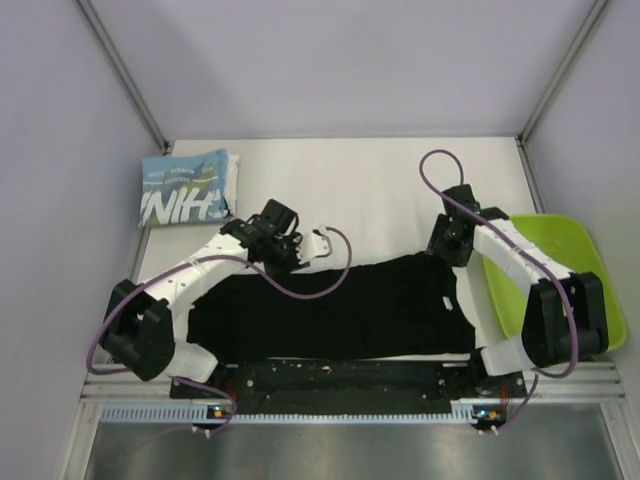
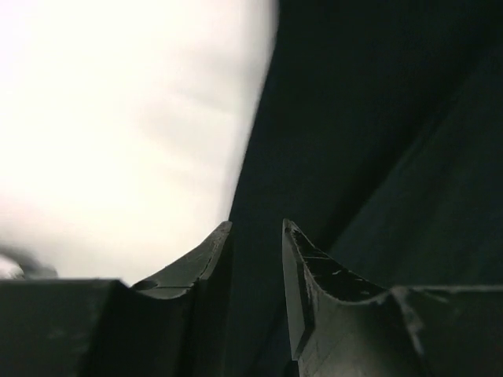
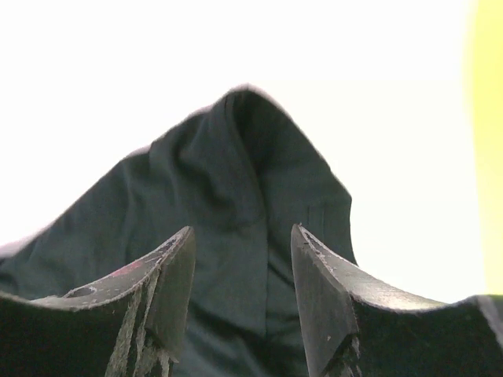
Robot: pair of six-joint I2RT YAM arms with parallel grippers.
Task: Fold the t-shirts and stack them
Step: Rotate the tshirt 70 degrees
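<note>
So the black t-shirt (image 1: 360, 310) lies flat in a wide band across the near half of the table (image 1: 350, 175), with a small white label (image 1: 447, 300) near its right end. The light blue t-shirt (image 1: 185, 190) sits folded in the far-left corner. Both arms bend low over the black one's far edge. The left gripper (image 2: 257, 225) has its fingers slightly apart, and the right gripper (image 3: 242, 229) is spread wider over a peaked corner.
</note>
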